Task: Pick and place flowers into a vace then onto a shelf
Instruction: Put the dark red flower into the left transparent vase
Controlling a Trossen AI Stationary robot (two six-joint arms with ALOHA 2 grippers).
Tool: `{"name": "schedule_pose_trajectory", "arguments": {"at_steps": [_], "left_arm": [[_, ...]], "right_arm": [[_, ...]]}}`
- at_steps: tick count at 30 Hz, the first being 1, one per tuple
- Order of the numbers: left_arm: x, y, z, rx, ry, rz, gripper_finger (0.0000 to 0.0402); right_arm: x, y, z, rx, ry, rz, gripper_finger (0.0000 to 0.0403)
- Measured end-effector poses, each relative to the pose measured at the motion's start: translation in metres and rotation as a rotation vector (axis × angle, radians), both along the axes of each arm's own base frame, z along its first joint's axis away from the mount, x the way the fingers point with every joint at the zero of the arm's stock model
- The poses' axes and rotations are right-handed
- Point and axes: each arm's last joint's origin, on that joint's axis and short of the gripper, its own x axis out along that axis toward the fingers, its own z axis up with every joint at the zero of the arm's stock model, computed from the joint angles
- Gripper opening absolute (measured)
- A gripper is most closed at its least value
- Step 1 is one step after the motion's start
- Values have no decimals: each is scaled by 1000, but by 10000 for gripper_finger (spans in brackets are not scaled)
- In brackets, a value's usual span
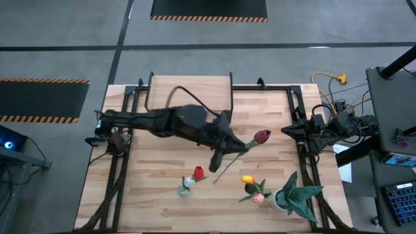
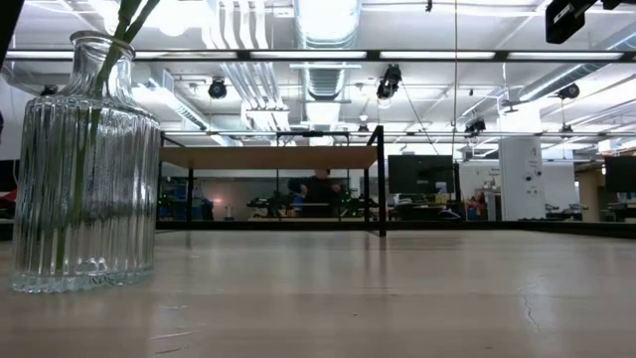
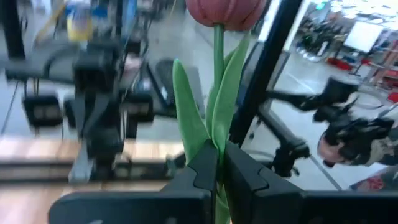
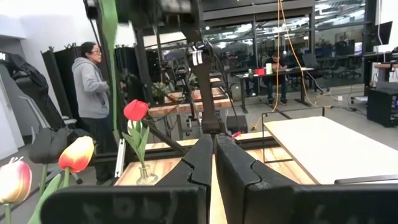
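Left gripper [image 1: 221, 153] is pinched on the maroon tulip [image 1: 261, 136] by its stem, lifted over mid-desk; the red tulip [image 1: 198, 173] already stands in the glass vase [image 1: 186, 187]; others wait near the potted plant [image 1: 296, 195]; right gripper [image 1: 288, 130] is pressed together, empty; shelf [image 2: 268, 156] untouched.

You are looking at a surface [image 1: 162, 162] of pale, matt wooden planks with visible grain, and a ribbed vase [image 2: 84, 169] of clear, glossy glass is standing on it. The left hand [image 3: 219, 168] is showing smooth, matt black plastic fingers, and the maroon tulip [image 3: 225, 11] is looking faintly satiny, its leaves smooth like plastic.
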Motion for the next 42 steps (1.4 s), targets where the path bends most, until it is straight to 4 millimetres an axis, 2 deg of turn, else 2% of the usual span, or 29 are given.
{"name": "schedule_pose_trajectory", "arguments": {"at_steps": [6, 13, 18, 23, 26, 29, 33, 37, 42], "left_arm": [[-23, -3, 37, 77, -124, -17, 0], [-74, 10, 70, 177, -121, 152, 0], [-107, 11, 75, 213, -104, 168, 0], [-152, 18, 73, 286, -72, 335, 0], [-175, 22, 61, 271, -59, 386, 0], [-188, 26, 36, 236, -42, 395, 0], [-196, 28, -11, 166, -63, 403, 0], [-200, 29, -54, 72, -179, 403, 0], [-205, 23, -98, -5, -327, 303, 0]], "right_arm": [[0, 0, 0, 2, 0, 0, 13], [0, 0, 0, 16, 1, 2, 13], [0, 0, 0, 34, 3, 4, 13], [0, 0, 0, 33, 4, 4, 13], [0, 0, 0, 34, 4, 4, 13], [0, 0, 0, 31, 4, 3, 13], [0, 0, 0, 28, 4, 2, 13], [0, 0, 0, 28, 2, 2, 13], [0, 0, 0, 28, 2, 2, 13]]}}
